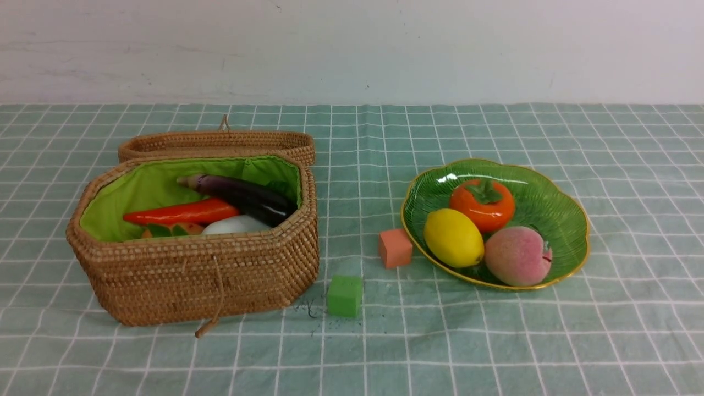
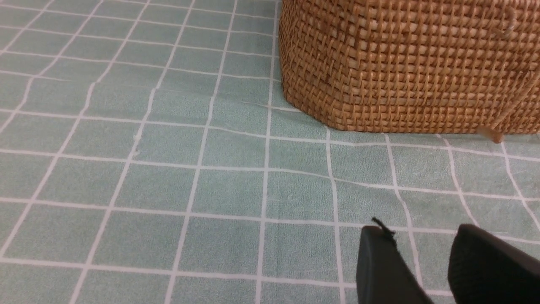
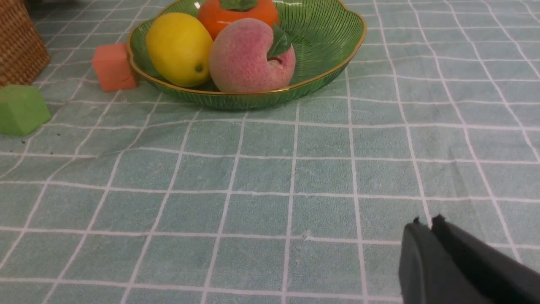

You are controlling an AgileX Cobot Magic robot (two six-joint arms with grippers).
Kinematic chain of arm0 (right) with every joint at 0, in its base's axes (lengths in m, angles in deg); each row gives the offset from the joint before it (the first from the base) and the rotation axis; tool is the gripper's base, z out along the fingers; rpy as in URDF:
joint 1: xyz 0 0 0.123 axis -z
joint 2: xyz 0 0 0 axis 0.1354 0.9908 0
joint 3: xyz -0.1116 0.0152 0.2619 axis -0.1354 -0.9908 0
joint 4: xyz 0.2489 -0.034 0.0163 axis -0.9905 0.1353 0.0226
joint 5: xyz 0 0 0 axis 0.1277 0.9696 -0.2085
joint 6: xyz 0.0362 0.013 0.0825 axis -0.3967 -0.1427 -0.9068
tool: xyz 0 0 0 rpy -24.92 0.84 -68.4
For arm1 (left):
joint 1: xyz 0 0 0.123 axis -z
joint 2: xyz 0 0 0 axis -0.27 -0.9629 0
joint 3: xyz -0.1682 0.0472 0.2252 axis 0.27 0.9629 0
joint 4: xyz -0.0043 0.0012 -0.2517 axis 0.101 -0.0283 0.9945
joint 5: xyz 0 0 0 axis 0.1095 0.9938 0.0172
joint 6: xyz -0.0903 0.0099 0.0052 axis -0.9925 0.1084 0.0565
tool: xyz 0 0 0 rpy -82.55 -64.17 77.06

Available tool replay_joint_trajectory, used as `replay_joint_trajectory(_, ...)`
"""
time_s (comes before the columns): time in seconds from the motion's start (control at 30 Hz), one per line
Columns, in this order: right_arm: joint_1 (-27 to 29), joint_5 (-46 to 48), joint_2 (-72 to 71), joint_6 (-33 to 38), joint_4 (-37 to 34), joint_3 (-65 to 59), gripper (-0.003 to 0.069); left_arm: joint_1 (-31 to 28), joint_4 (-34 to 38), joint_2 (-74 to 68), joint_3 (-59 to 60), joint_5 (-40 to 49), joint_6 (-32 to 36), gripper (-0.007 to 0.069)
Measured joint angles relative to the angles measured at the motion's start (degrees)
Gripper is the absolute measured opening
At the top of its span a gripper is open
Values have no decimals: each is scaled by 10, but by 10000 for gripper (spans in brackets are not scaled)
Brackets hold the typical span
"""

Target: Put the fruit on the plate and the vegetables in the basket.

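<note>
right wrist view: right tool pressed together, well apart from plate.

Staged tabletop test setup, checked green tablecloth, bare white wall, toy produce

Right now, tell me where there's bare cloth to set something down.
Free: the near strip of tablecloth in front of the plate and basket, and the far strip by the wall. Crowded: the gap between basket and plate, where the orange cube touches the plate's rim and the green cube sits.
</note>
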Motion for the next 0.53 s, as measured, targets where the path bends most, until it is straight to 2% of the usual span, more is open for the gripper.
replay_joint_trajectory(0.53, 0, 0, 0, 0, 0, 0, 35, 0, 0, 0, 0, 0, 0, 239)
